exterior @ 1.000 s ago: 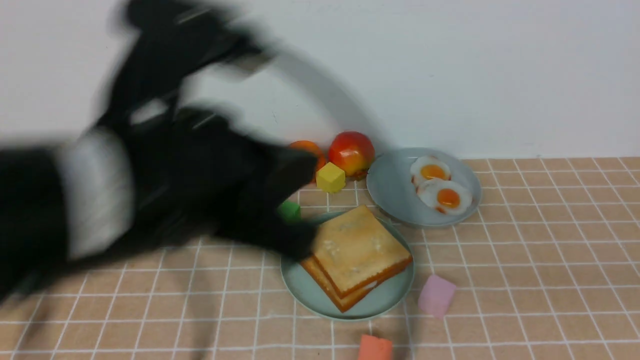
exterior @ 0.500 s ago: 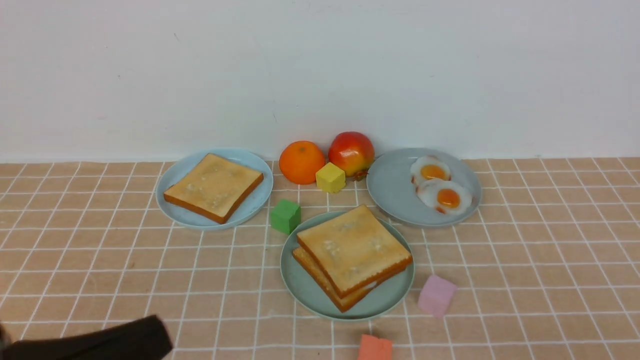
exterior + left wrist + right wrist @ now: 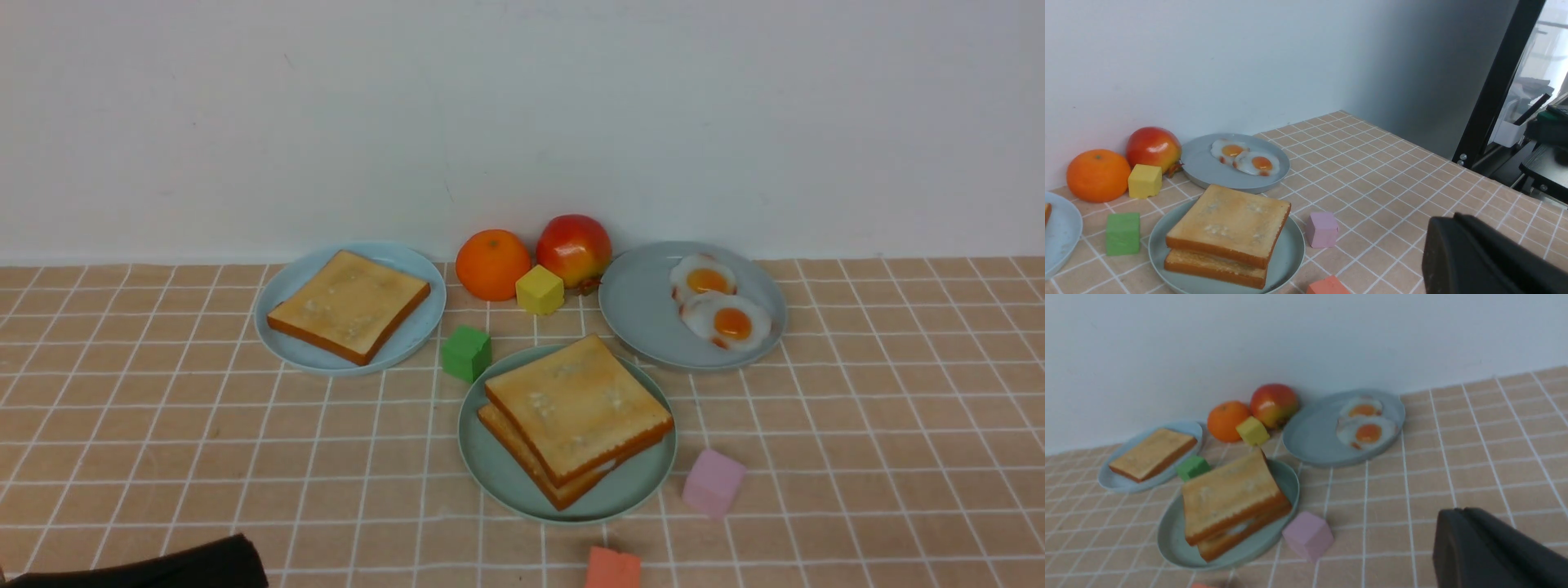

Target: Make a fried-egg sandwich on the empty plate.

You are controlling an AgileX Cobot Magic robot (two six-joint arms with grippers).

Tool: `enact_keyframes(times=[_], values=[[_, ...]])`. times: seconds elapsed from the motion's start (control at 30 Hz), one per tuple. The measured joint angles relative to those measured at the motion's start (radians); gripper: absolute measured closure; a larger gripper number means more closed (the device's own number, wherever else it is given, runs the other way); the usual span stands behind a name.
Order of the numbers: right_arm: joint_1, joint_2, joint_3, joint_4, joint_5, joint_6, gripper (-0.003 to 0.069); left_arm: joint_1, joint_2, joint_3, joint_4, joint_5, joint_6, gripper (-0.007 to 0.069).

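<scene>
The fried-egg sandwich point(image 3: 575, 415) lies on the mint-green plate point(image 3: 490, 469) in the middle of the table: two toast slices stacked, with a sliver of white egg point(image 3: 1241, 528) between them. It also shows in the left wrist view point(image 3: 1227, 228). My left gripper point(image 3: 1453, 218) is shut and empty, well back from the plate; in the front view only a dark part of it point(image 3: 163, 567) shows at the bottom left corner. My right gripper point(image 3: 1461, 510) is shut and empty, off to the plate's right, and out of the front view.
A pale blue plate point(image 3: 412, 335) at the left holds one toast slice point(image 3: 349, 305). A grey-blue plate point(image 3: 637, 310) at the right holds two fried eggs point(image 3: 718, 310). An orange point(image 3: 492, 264), an apple point(image 3: 573, 247), and yellow point(image 3: 539, 290), green point(image 3: 466, 353), pink point(image 3: 713, 482) and red-orange point(image 3: 612, 569) cubes stand around the plates.
My left arm, blurred over the left plate and the sandwich one second ago, has pulled back to the bottom left corner. The sandwich has not moved.
</scene>
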Motion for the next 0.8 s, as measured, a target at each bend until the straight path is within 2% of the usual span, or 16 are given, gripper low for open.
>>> enact_keyframes(times=[0.13,0.3,0.4,0.8], values=[[0.000,0.000,0.094,-0.004,-0.001,0.000,0.0659,0.000,0.000,0.000,0.000,0.000,0.000,0.0638],[-0.006,-0.010,0.170,-0.125,-0.059,0.000,0.0659,0.000,0.000,0.000,0.000,0.008,0.000,0.0638],[-0.040,-0.051,0.212,-0.153,-0.071,0.000,0.0669,0.000,0.000,0.000,0.000,0.008,0.000,0.0638],[-0.068,-0.090,0.210,-0.123,-0.021,-0.065,0.0674,0.000,0.000,0.001,0.001,0.008,0.000,0.0637]])
